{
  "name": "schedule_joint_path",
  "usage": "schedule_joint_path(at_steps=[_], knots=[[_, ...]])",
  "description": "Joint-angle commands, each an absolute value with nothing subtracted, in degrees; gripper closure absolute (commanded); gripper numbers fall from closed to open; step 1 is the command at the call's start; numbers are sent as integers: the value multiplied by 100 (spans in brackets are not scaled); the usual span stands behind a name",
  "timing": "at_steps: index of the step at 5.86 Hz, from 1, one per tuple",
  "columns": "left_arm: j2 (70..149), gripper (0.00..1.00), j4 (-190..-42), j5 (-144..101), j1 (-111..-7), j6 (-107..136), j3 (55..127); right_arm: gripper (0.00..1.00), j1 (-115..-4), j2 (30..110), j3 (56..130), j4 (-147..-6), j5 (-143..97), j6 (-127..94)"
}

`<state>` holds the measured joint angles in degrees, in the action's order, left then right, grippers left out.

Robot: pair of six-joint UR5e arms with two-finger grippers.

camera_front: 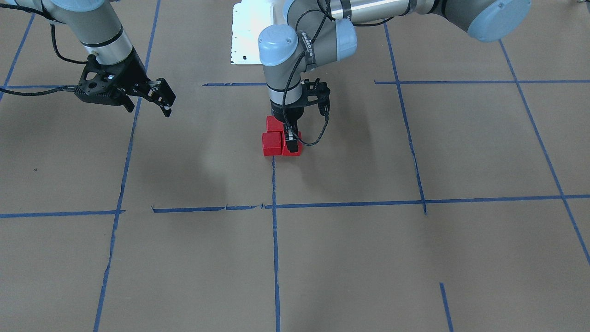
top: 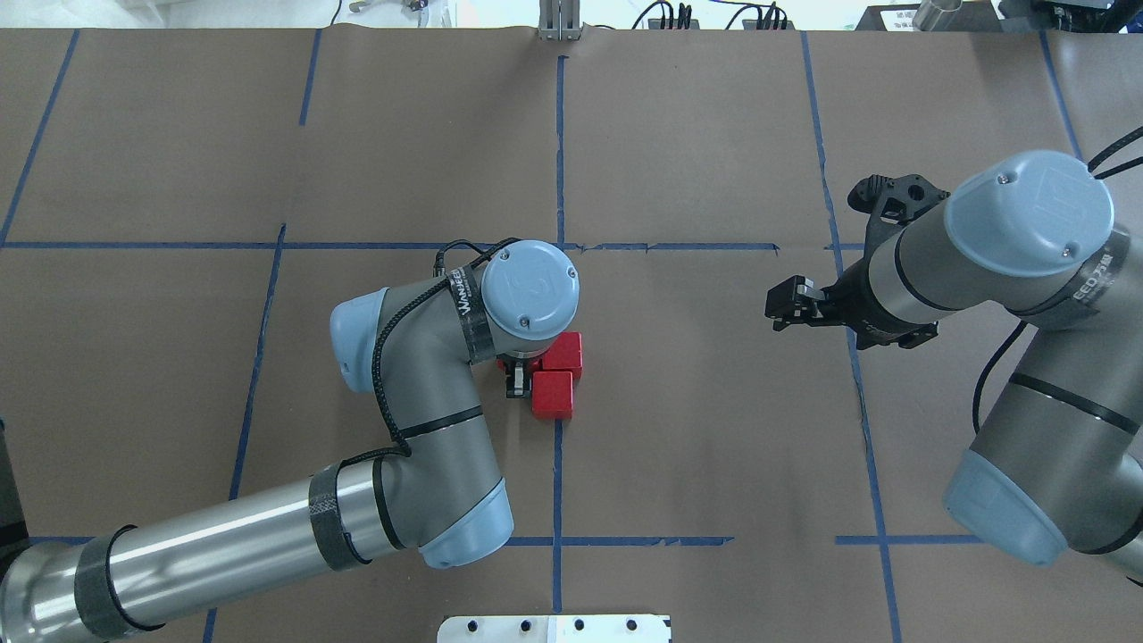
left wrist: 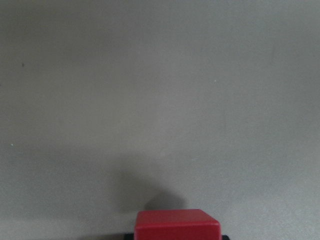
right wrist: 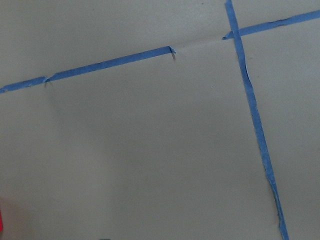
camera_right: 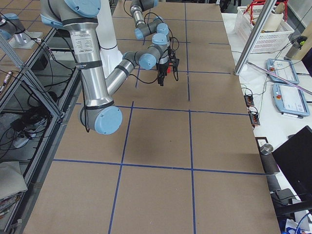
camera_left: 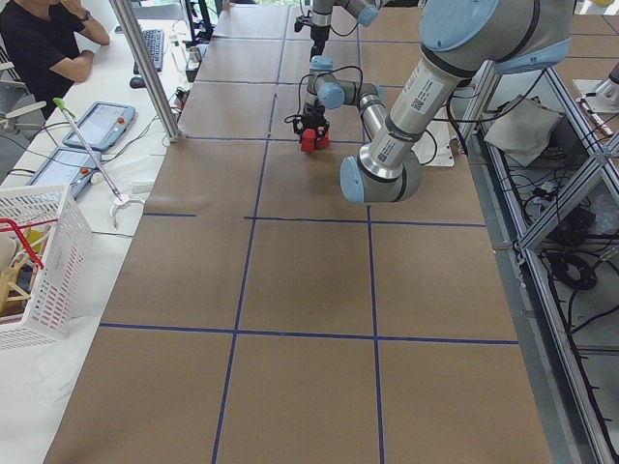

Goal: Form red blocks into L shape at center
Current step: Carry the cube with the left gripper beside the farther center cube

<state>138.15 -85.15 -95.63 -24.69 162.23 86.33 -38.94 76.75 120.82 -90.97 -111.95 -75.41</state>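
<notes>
Three red blocks sit together at the table's center. In the front view one [camera_front: 275, 123] lies nearer the robot, one [camera_front: 272, 144] in front of it, and one [camera_front: 297, 148] beside that, making a corner. My left gripper [camera_front: 291, 138] points straight down and is shut on that third block, low at the table. From overhead two blocks [top: 552, 395] [top: 563, 353] show; the left wrist hides the third. The left wrist view shows the held block [left wrist: 177, 226] at its bottom edge. My right gripper [camera_front: 163, 99] is open, empty, raised and well apart from the blocks.
Brown paper with blue tape lines [camera_front: 274, 258] covers the table. A white base plate [camera_front: 251, 32] lies at the robot's side. In the left side view a white basket [camera_left: 39, 261] and tablets stand beyond the table's edge, near a seated person.
</notes>
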Motion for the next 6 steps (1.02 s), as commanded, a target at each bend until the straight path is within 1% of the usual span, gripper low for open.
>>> schedule_joint_path(at_steps=[1, 3, 4, 5, 6], knots=[[13808, 0, -8552, -9562, -2470, 16111, 8640, 0, -3894, 7673, 12067, -9097, -11197, -7541], [13808, 0, -8543, -9589, -2470, 16005, 8683, 0, -3894, 7673, 12067, -9097, -11197, -7541], [13790, 0, -8508, -9624, -2505, 15744, 8875, 0, -3894, 7673, 12067, -9097, -11197, -7541], [13503, 0, -8447, -9633, -2609, 15141, 9364, 0, -3911, 7682, 12085, -9097, -11197, -7532], [12926, 0, -8446, -9676, -2741, 14221, 10022, 0, -4068, 7708, 12050, -9105, -11223, -7445]])
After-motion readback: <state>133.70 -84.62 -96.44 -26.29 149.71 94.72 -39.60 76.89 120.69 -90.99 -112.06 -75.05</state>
